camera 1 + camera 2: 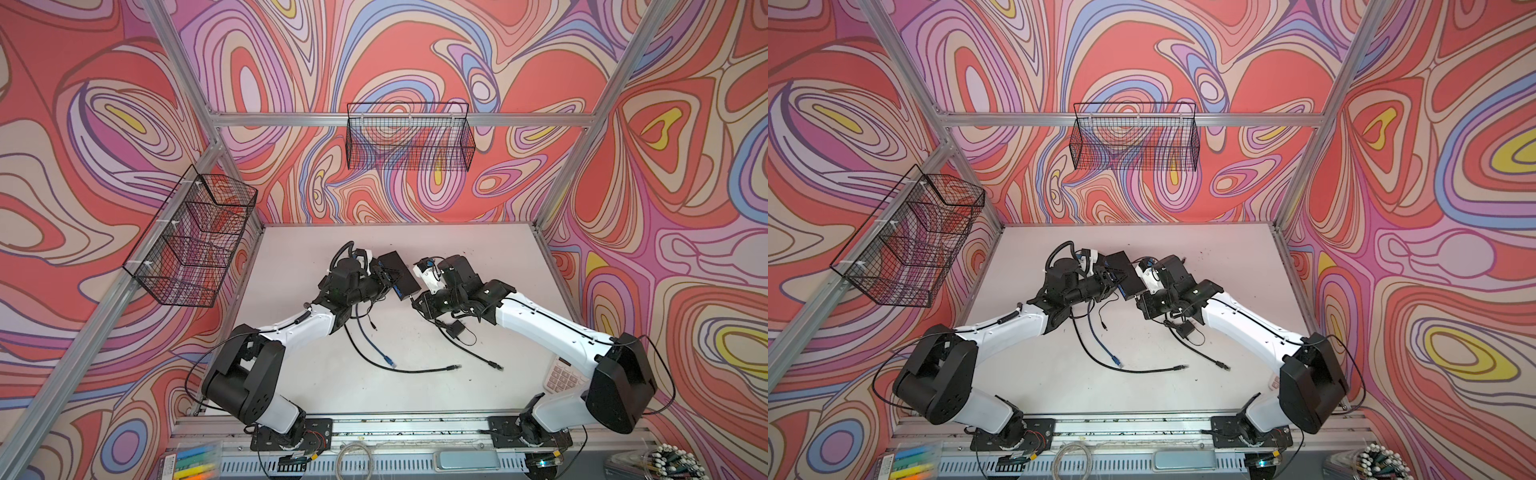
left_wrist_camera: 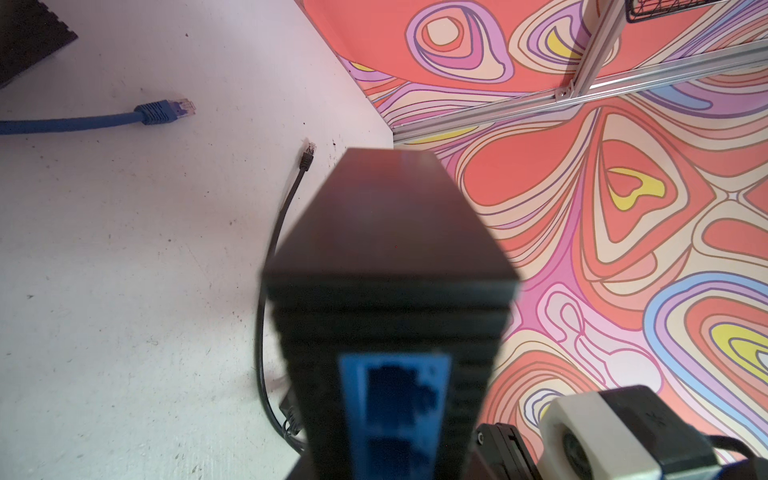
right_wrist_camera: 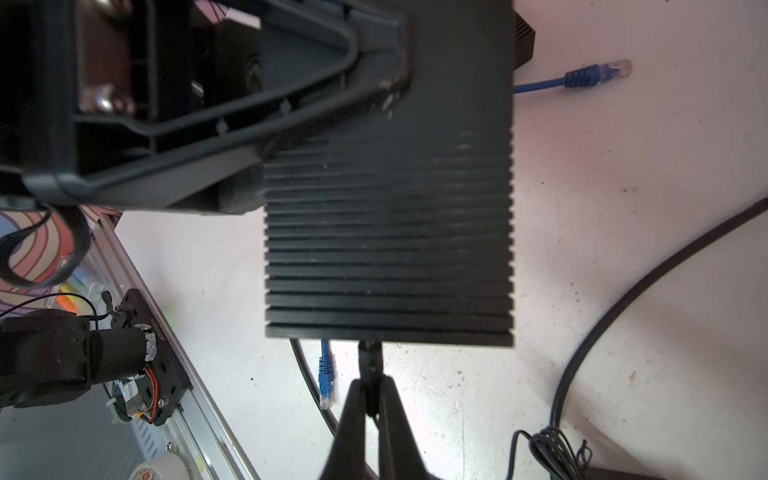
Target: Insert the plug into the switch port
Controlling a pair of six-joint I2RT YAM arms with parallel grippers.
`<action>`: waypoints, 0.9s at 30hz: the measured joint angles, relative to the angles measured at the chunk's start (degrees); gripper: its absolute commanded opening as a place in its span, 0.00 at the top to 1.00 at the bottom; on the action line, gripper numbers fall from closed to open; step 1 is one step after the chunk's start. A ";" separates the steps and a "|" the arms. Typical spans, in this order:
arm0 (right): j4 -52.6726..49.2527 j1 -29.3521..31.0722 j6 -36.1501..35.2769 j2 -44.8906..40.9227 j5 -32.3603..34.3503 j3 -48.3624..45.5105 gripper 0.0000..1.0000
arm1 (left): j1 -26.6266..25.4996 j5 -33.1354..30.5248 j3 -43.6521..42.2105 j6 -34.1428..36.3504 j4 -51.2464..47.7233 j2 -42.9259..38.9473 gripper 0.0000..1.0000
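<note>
- The right gripper (image 3: 370, 411) is pinched tight on the small black plug (image 3: 370, 360). In a top view the switch (image 1: 398, 272) lies at 11 o'clock from it, and the plug's tip touches the switch's 5 o'clock end.
- The switch's long axis runs from 11 to 5 o'clock with the plug roughly in line — so the coming push looks like a straight shove toward 11 o'clock. Whether the tip already sits in a port, I cannot tell.
- The left gripper (image 1: 385, 277) is clamped across the switch, holding it seemingly off the table (image 1: 457, 249). The right arm is the 1 nearer the plug end.
- The switch is a rigid black box, finely ribbed on 1 broad face and smooth on another, with a blue port strip (image 2: 395, 399) along its 8 o'clock side.
- The plug is slim, dark and hard — little to grip.
- A blue cable (image 1: 390, 362) and a black cable (image 1: 455, 367) lie loose at 6 o'clock on the scuffed white tabletop.
</note>
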 measured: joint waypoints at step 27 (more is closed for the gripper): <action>0.17 0.13 3.02 0.68 0.31 1.33 1.00 | 0.55 -0.22 -2.95 -0.57 4.92 -0.02 0.88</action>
